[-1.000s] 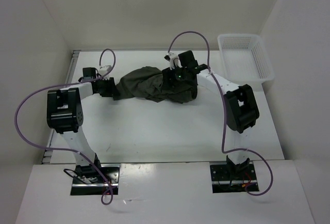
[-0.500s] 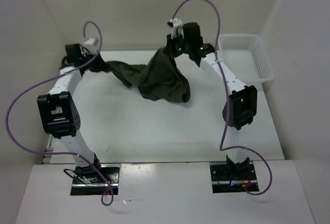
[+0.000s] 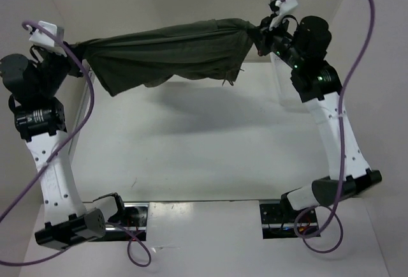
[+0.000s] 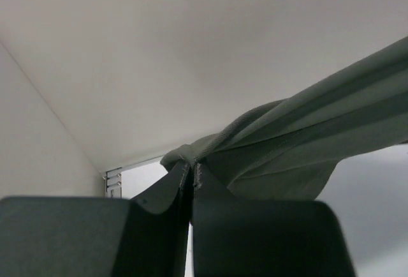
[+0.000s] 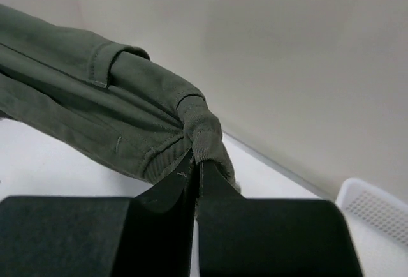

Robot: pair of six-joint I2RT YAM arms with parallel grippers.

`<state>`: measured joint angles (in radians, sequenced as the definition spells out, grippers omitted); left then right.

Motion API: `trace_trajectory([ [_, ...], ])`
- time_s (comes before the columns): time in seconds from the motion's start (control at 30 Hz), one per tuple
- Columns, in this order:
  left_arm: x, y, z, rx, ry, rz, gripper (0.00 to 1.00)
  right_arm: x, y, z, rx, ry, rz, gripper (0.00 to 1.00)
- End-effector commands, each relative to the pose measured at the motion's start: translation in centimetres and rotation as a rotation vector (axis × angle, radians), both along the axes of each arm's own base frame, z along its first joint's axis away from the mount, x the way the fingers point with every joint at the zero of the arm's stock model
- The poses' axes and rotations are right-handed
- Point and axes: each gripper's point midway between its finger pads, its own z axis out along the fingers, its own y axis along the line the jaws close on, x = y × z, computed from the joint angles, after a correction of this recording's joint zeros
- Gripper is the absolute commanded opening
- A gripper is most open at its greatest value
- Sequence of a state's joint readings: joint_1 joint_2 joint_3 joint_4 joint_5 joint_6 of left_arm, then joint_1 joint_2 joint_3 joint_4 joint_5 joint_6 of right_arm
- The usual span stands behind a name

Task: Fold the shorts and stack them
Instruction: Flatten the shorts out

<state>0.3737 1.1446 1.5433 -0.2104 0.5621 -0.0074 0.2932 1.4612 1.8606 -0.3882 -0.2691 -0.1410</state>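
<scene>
**While gripped at both ends, the dark olive-green fabric shorts [image 3: 172, 50] hang stretched above the flat white table [image 3: 210, 143]**

Where the cloth blocks the light, a soft shadow falls across the table. The shorts touch nothing below. Their upper edge runs taut from side to side, and their lower edge sags in loose folds, deepest toward the left. The white-and-black left arm [image 3: 51, 156] and right arm [image 3: 335, 130] both rise steeply from the near edge, each trailing a purple cable [image 3: 83, 124]. In the right wrist view, a corner of a white plastic mesh basket [image 5: 376, 216] sits by the wall. The left end effector [image 3: 69, 57] is clenched on the left end of the shorts, with fabric bunched between its black fingers [image 4: 177, 184]. The right end effector [image 3: 260, 34] is clamped on a gathered, hemmed corner at the right end.
</scene>
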Motion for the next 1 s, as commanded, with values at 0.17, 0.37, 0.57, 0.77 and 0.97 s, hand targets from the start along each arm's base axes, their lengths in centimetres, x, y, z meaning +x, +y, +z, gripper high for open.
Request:
trace_trajectory([
  [0.17, -5.8, -0.7, 4.1, 0.045, -0.130, 0.084, 0.00, -9.6, -2.2, 7.1, 0.012, -0.201, 0.067, 0.00],
  [0.37, -7.2, -2.2, 7.0, 0.092, -0.217, 0.026, 0.00, -12.3, -3.2, 7.4, 0.097, -0.181, 0.072, 0.00],
  [0.57, -2.0, -2.0, 2.7, 0.056, -0.078, -0.091, 0.00, -7.6, -3.5, 0.3, 0.135, -0.023, -0.016, 0.00],
  [0.77, 4.6, -2.6, -8.7, -0.065, 0.204, -0.201, 0.00, -1.6, -2.4, -9.3, 0.143, 0.172, -0.061, 0.00],
  [0.97, 10.0, -3.7, -23.6, -0.172, 0.516, -0.228, 0.01, 4.9, -3.2, -21.2, 0.114, 0.403, -0.165, 0.00],
])
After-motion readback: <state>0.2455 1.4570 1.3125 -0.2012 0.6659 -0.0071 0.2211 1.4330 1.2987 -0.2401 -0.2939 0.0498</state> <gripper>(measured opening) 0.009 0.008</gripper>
